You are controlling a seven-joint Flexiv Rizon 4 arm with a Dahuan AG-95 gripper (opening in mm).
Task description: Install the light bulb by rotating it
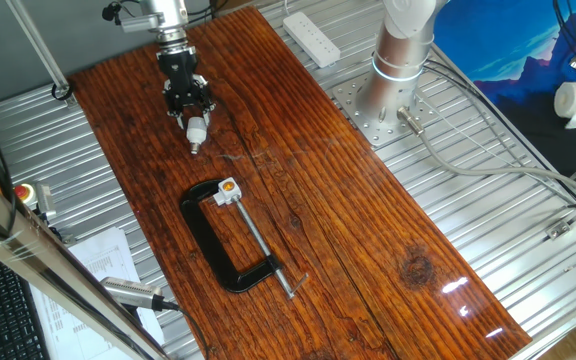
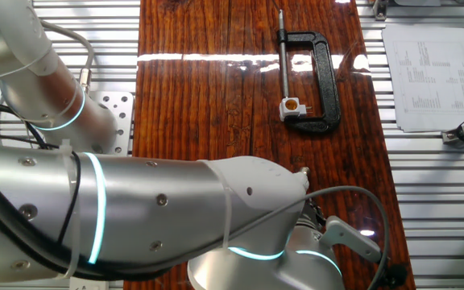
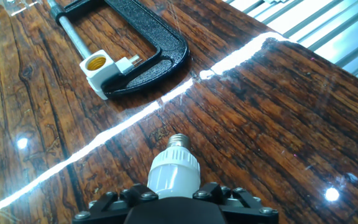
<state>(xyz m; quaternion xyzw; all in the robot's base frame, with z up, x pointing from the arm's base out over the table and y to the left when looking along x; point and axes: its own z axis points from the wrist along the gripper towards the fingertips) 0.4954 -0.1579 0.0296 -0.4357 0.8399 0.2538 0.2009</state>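
Note:
My gripper (image 1: 193, 115) is shut on the light bulb (image 1: 196, 129), a small white bulb with its silvery screw base pointing down and forward, held just above the wooden table. In the hand view the bulb (image 3: 173, 167) sticks out between the black fingers (image 3: 225, 198), base towards the socket. The white socket block with orange centre (image 3: 97, 66) is clamped in a black C-clamp (image 3: 157, 43) ahead and to the left. It also shows in one fixed view (image 1: 227, 188) and in the other fixed view (image 2: 292, 105). In that other view the arm hides the gripper and bulb.
The dark wooden board (image 1: 368, 250) lies on a metal slatted table. The arm's base (image 1: 400, 60) stands at the board's right edge, with a white power strip (image 1: 311, 38) behind it. Papers (image 1: 98, 260) and a keyboard lie at the left.

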